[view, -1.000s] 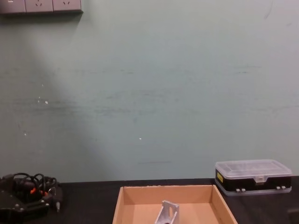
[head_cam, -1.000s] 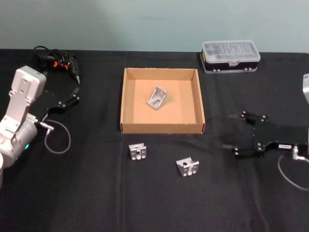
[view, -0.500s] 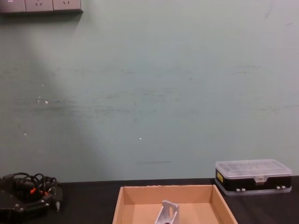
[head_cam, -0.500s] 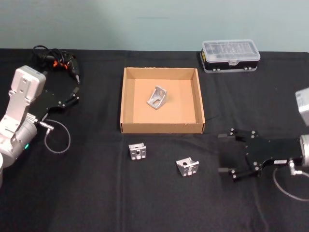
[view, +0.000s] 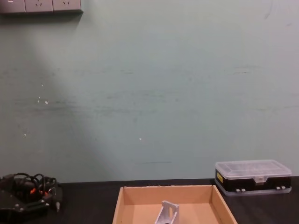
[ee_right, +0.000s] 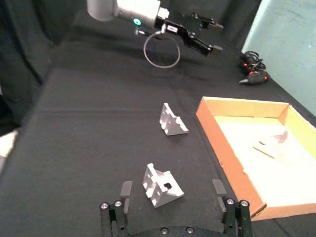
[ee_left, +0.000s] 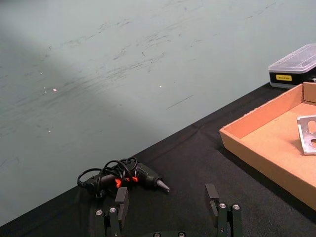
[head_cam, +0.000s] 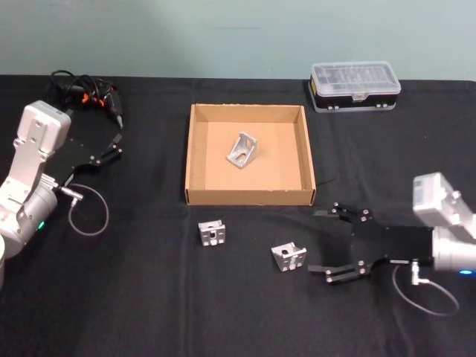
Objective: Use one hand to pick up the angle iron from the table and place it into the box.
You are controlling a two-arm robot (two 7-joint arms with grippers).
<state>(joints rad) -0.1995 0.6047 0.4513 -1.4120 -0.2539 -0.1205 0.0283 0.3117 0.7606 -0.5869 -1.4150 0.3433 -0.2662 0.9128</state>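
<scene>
- The right gripper [head_cam: 314, 242] hovers low over the table [head_cam: 149, 297], in front of the box [head_cam: 249, 197] and off its front-right corner, with its two fingers spread wide apart and nothing between them
- The angle iron [head_cam: 288, 256] it faces lies on the table in front of the box, near the right end of the front wall – just ahead of the fingertips; in the right wrist view it sits in line with the gap between them
- A second angle iron [head_cam: 213, 233] lies in front of the box toward its left end, and a third angle iron [head_cam: 243, 151] is already inside the box, propped on the brown floor
- The left gripper [head_cam: 117, 146] is parked well to the left of the box, fingers apart and empty
- The piece looks like a small stiff metal bracket: rigid, probably light for this claw, but with smooth bare faces that could slip
- The best hold is likely across two flat, parallel outer faces, squarely and low down – the sloped ribbed side would probably squirt out of a pinch
- Being hard and free on the cloth, it may skate or tip if one finger touches first, so the jaws should straddle it evenly before closing
</scene>
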